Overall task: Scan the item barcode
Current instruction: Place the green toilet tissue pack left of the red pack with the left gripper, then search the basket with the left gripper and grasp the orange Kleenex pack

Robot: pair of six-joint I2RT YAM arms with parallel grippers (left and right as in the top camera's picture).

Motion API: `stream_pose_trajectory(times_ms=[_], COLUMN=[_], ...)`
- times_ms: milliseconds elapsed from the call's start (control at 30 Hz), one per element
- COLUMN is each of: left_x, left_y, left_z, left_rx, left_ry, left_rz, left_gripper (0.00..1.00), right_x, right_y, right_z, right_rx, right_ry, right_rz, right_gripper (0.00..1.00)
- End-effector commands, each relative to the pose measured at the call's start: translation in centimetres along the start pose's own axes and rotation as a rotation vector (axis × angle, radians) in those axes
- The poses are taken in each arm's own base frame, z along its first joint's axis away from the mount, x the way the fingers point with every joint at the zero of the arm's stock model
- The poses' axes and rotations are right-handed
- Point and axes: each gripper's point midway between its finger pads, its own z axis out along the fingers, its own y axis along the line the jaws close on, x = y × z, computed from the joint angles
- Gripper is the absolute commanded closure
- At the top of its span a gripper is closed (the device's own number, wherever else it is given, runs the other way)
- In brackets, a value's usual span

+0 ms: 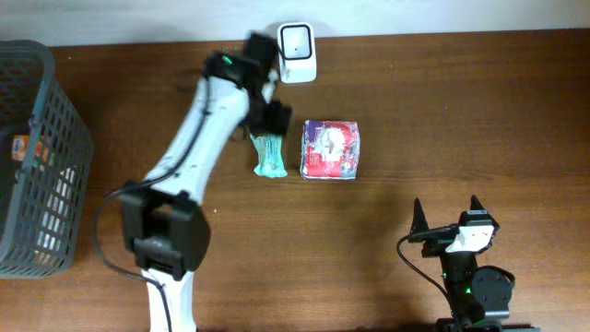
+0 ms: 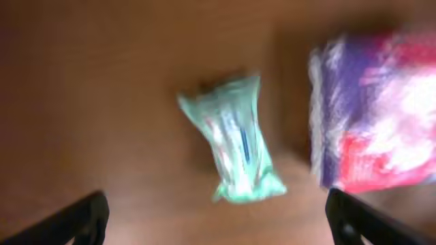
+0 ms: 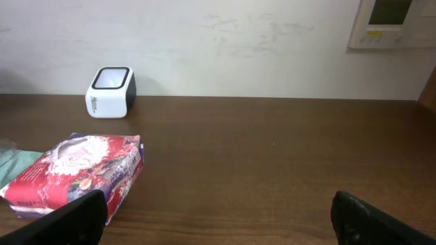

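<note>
— Any writing you can read on the item?
— None. The green packet [image 2: 235, 139] has blue and red streaks down its middle, but my left wrist view is blurred and no letter comes out. It lies flat on the table [image 1: 442, 111], on my side of the scanner [image 1: 297, 53] and a little to its left.
— And the scanner itself?
— White body, dark-rimmed pale window on top. There is a small grey mark on the face toward my right wrist camera, too small to read.
— Your pincers?
— My left pincer [image 2: 216, 211] hangs over the packet, on the scanner's near side, fingers spread wide with nothing between them. My right pincer [image 3: 218, 207] is spread wide too and bare, well apart from the scanner, nearer me and to its right.
— What lies beside the packet?
— A red and purple pack [image 1: 331, 149], just right of it, also on the scanner's near side. Its print is not legible, and the left wrist view cuts off its right side.
— Anything else hard to make out?
— The grey basket [image 1: 37, 157], far left of the scanner, runs off the frame; through its mesh I see an orange label [image 1: 20, 146], unreadable. On the wall right of the scanner a panel [image 3: 394, 24] with a greenish display is cropped by the top edge
</note>
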Motion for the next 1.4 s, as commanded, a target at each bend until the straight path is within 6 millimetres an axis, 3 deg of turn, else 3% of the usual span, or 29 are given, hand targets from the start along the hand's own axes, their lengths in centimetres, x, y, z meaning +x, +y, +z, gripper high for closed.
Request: stream_pose_trajectory(times_ms=[0, 33, 67, 100, 167, 233, 267, 300, 400, 467, 533, 600, 633, 667, 733, 833, 867, 900, 967, 1100, 1200, 1300, 1367], left_x=[-6.1, -7.0, -7.1, -6.8, -4.3, -0.6, 0.7, 3.0, 9.3, 11.2, 12.9, 13.3, 13.4, 13.8, 14.1, 13.3, 13.0, 12.8, 12.1, 11.6, 11.9, 12.5, 12.5], left_y=[6.0, 9.1, 11.4, 16.3, 25.2, 31.7, 33.7, 37.0, 44.2, 46.5, 48.5, 49.2, 49.3, 49.7, 49.9, 49.5, 49.0, 49.0, 49.1, 49.3, 49.2, 48.9, 48.9], left_z=[-11.2, -14.9, -17.1, -20.4, -23.0, -23.0, -22.7, -22.2, -19.2, -17.2, -14.3, -10.7, -9.3, -7.4, -4.5, -0.1, 1.5, 2.5, 3.7, 4.1, 5.3, 7.3, 7.4], left_rx=[-0.03, -0.054, -0.075, -0.133, -0.259, -0.317, -0.342, -0.384, -0.469, -0.487, -0.481, -0.401, -0.382, -0.375, -0.365, -0.263, -0.205, -0.183, -0.145, -0.136, -0.13, -0.12, -0.12], left_ry=[-0.309, -0.412, -0.468, -0.558, -0.634, -0.62, -0.606, -0.575, -0.45, -0.396, -0.327, -0.264, -0.238, -0.198, -0.142, -0.096, -0.078, -0.074, -0.085, -0.098, -0.074, -0.026, -0.023], left_rz=[-0.12, -0.24, -0.329, -0.477, -0.75, -1.0, -1.047, -1.12, -1.297, -1.353, -1.397, -1.421, -1.426, -1.432, -1.435, -1.435, -1.437, -1.438, -1.392, -1.301, -1.305, -1.245, -1.235], left_gripper=[0.01, 0.01, 0.01, 0.01, 0.01, 0.01, 0.01, 0.01, 0.01, 0.01, 0.06, 0.12, 0.25, 0.29, 0.19, 0.2, 0.13, 0.12, 0.12, 0.15, 0.33, 0.32, 0.4], right_x=[0.3, 0.3, 0.3, 0.3, 0.3, 0.3, 0.3, 0.3, 0.3, 0.3, 0.3, 0.3, 0.3, 0.3, 0.3, 0.3, 0.3, 0.3, 0.3, 0.3, 0.3, 0.3, 0.3], right_y=[0.1, 0.1, 0.1, 0.1, 0.1, 0.1, 0.1, 0.1, 0.1, 0.1, 0.1, 0.1, 0.1, 0.1, 0.1, 0.1, 0.1, 0.1, 0.1, 0.1, 0.1, 0.1, 0.1], right_z=[0.0, 0.0, 0.0, 0.0, 0.0, 0.0, 0.0, 0.0, 0.0, 0.0, 0.0, 0.0, 0.0, 0.0, 0.0, 0.0, 0.0, 0.0, 0.0, 0.0, 0.0, 0.0, 0.0], right_rx=[-0.001, -0.001, -0.001, -0.001, -0.001, -0.001, -0.001, -0.001, -0.001, -0.001, -0.001, -0.001, -0.001, -0.001, -0.001, -0.001, -0.001, -0.001, -0.001, -0.001, -0.001, -0.001, -0.001], right_ry=[0.005, 0.005, 0.005, 0.005, 0.005, 0.005, 0.005, 0.005, 0.005, 0.005, 0.005, 0.005, 0.005, 0.005, 0.005, 0.005, 0.005, 0.005, 0.005, 0.005, 0.005, 0.005, 0.005], right_rz=[-0.003, -0.003, -0.003, -0.003, -0.003, -0.003, -0.003, -0.003, -0.003, -0.003, -0.003, -0.003, -0.003, -0.003, -0.003, -0.003, -0.003, -0.003, -0.003, -0.003, -0.003, -0.003, -0.003], right_gripper=[0.01, 0.01, 0.01, 0.01, 0.01, 0.01, 0.01, 0.01, 0.01, 0.01, 0.01, 0.01, 0.01, 0.01, 0.01, 0.01, 0.02, 0.01, 0.01, 0.01, 0.01, 0.01, 0.01])
